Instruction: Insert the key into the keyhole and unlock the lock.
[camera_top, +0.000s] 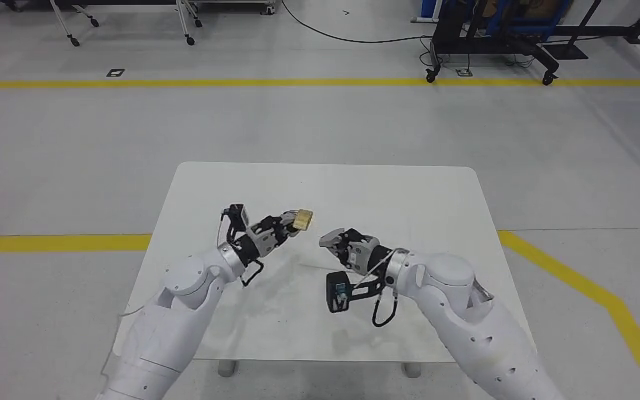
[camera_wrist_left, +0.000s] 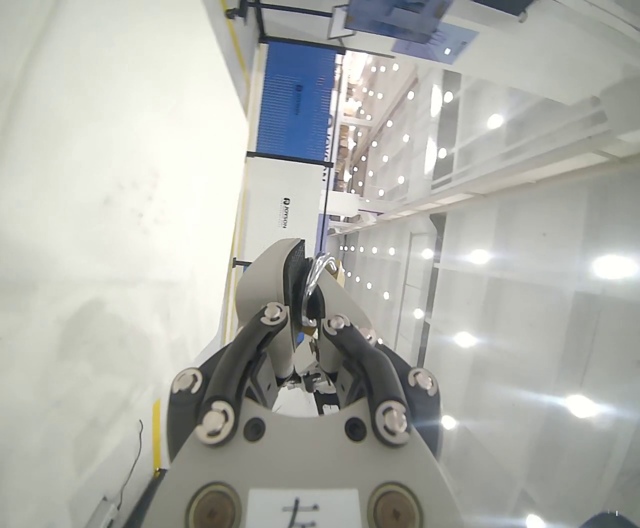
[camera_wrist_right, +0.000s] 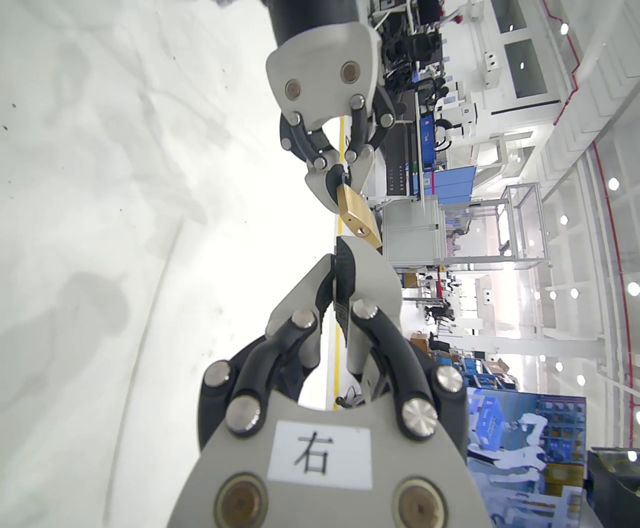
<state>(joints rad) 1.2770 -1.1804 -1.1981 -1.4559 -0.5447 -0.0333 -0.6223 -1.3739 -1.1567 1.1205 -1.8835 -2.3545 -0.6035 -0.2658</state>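
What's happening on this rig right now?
The left pincer holds the brass padlock by its shackle over the white table. The padlock's keyhole end is turned toward the right pincer. The right pincer is shut and sits just short of the lock, with a small gap in the top view. I can't make out a key in its grip, and nothing is in the keyhole yet.

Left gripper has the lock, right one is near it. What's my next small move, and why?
Probably ease the right gripper straight toward the keyhole, slowly. The left gripper holds the lock by its shackle, keyhole face turned to the right gripper, a small gap between them. The key is hidden between its shut fingers, so alignment is unconfirmed.
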